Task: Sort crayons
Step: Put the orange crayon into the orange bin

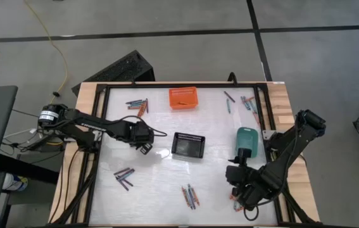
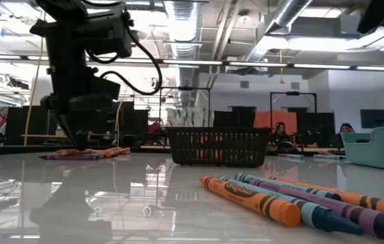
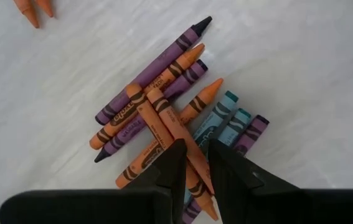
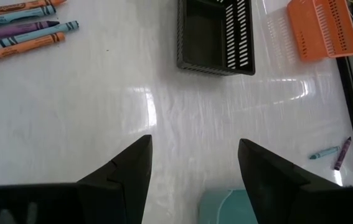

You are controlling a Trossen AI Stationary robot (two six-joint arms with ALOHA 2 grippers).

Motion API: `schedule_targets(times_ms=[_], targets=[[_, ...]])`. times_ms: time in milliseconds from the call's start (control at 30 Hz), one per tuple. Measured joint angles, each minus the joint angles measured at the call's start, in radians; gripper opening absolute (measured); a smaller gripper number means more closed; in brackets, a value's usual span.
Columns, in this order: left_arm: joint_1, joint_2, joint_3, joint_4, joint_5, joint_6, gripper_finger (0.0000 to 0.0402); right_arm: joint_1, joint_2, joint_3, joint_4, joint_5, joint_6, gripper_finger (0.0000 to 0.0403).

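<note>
Black basket (image 1: 188, 145) between crayon piles (image 3: 164, 118)

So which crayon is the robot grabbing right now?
Find the black basket mid-table, then the left gripper beside it, over a crayon pile. Its fingers are about to pinch one orange crayon. That one lies on top, crossing the purple and teal ones.

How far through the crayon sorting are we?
Early. Done: the small orange basket seems to hold a few crayons; the black basket looks empty. In hand: nothing yet; the left gripper is about to pinch an orange crayon in a mixed pile. Left: scattered crayon clusters. The right gripper waits open.
</note>
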Motion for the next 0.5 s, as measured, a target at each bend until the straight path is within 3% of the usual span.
schedule_targets(times_ms=[500], targets=[[0.004, 0.0, 0.0, 0.014, 0.006, 0.022, 0.0001, 0.0, 0.0, 0.0, -0.002, 0.0, 0.0, 0.0232]])
